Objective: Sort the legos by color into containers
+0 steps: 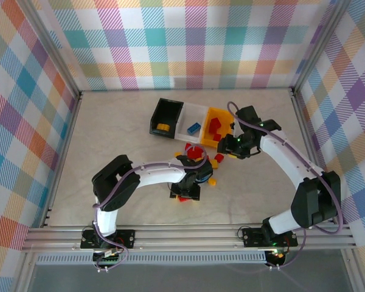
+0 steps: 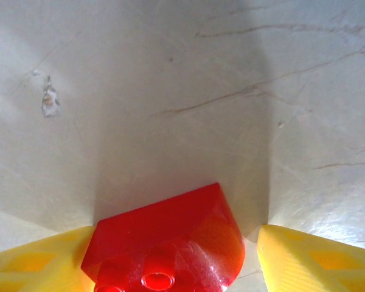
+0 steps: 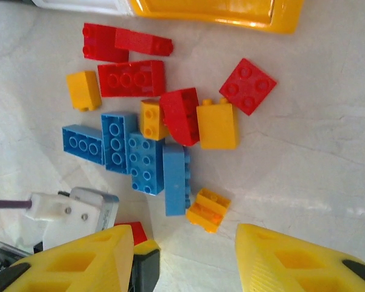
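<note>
A red lego (image 2: pixel 170 243) with a rounded edge lies on the table between the yellow fingers of my left gripper (image 2: pixel 176 234). The gripper is open: its left finger touches the brick and the right finger (image 2: pixel 316 261) stands a little apart. From above, this gripper (image 1: pixel 186 194) sits low over the table, in front of the pile of legos (image 1: pixel 201 159). My right gripper (image 3: pixel 184 234) hangs open and empty above the pile, close to a small yellow lego (image 3: pixel 208 210). Blue legos (image 3: pixel 145 159), red legos (image 3: pixel 131 78) and yellow ones lie mixed.
Three bins stand side by side behind the pile: the black bin (image 1: pixel 160 109) holds a yellow brick, the white bin (image 1: pixel 198 114) a blue one, the yellow bin (image 1: pixel 221 114) red ones. The left gripper's white body (image 3: pixel 67 213) is just left of my right fingers.
</note>
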`<move>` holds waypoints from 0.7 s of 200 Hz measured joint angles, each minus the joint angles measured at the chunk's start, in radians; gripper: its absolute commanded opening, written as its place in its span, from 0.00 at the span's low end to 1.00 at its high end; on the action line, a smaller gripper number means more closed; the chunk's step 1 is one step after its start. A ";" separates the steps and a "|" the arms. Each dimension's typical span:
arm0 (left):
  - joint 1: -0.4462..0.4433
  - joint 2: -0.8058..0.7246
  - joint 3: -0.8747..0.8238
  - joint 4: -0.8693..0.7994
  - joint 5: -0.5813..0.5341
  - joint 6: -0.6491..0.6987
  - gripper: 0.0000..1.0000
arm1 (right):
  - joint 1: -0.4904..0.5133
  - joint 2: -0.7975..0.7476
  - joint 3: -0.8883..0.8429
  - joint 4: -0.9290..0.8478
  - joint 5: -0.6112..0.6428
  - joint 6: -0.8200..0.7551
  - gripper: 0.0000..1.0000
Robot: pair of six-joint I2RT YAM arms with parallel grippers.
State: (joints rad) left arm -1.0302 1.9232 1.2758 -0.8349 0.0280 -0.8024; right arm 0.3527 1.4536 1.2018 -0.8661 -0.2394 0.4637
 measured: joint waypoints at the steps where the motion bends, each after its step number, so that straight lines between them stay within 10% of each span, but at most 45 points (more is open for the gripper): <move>1: 0.000 0.000 0.001 0.000 0.000 0.001 0.68 | 0.000 -0.001 0.000 0.000 -0.001 0.000 0.48; 140: 0.030 0.040 0.089 0.000 -0.010 0.068 0.49 | 0.000 -0.044 -0.005 -0.009 -0.008 0.003 0.48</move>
State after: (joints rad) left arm -1.0004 1.9629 1.3647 -0.8349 0.0177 -0.7349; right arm 0.3527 1.4097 1.1969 -0.8749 -0.2478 0.4664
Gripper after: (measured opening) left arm 0.497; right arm 0.481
